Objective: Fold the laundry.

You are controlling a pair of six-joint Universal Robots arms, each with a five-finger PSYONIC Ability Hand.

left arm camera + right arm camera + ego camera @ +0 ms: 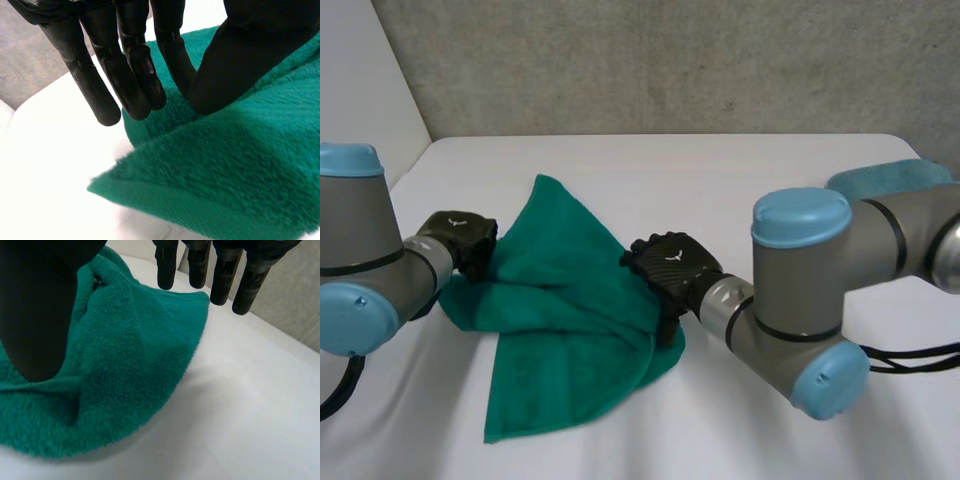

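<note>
- While the green towel lies rumpled and partly doubled over on the white table, left of the middle, both arms reach in to it.
- The left robot hand sits at the towel's left edge. Its fingers are closing towards the thumb, with the tips just above the pile, and its thumb is over a raised fold.
- The right robot hand is at the towel's right edge, released. Its straight fingers hang past the cloth's edge over bare table, and its thumb is spread wide above the towel.
- A teal cloth lies at the far right, partly behind the right arm.
</note>
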